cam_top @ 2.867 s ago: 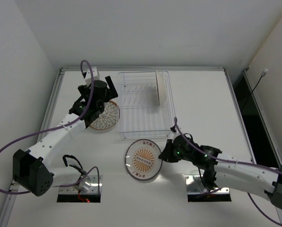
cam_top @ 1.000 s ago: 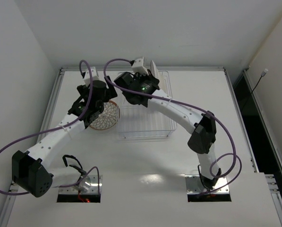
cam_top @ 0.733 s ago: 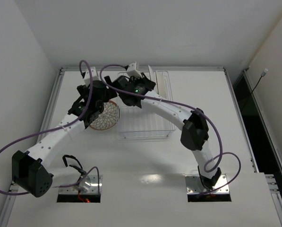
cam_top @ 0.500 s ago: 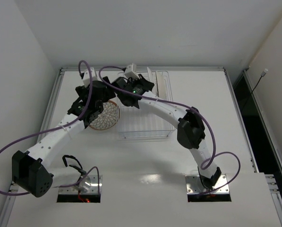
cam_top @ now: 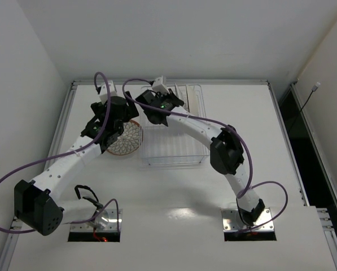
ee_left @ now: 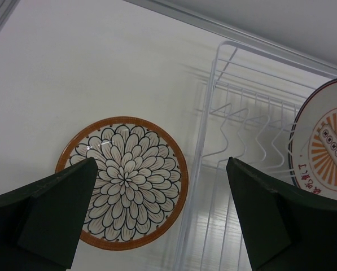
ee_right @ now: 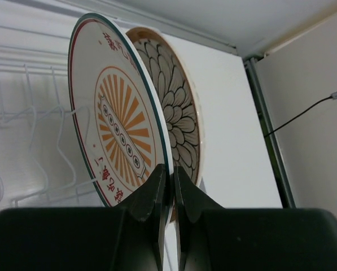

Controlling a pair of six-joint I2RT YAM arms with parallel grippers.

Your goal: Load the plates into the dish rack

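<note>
Two tools are up near the far edge of the worktop (cam_top: pixel 241 113). The right tool (ee_right: pixel 168 186) is clenched on the rim of the sunburst plate (ee_right: pixel 114 130), one finger pressed on each face. This white-rimmed plate with the orange rayed centre stands on edge among the wire dividers of the dish rack (cam_top: pixel 174 149). Close behind it a standing petal plate (ee_right: pixel 179 113), brown-rimmed, is also on edge in the rack; whether the two touch cannot be told. In the overhead view both sit at the end of the rack nearest the worktop's far edge. The rack itself lies against that edge, roughly midway along it.

The left tool (ee_left: pixel 161 164) is released, its fingers spread wide and grasping nothing. It hovers above the flat petal plate (ee_left: pixel 126 180), a second brown-rimmed one. That plate lies face up on the worktop, just beside the rack's left side, toward the far left corner.
</note>
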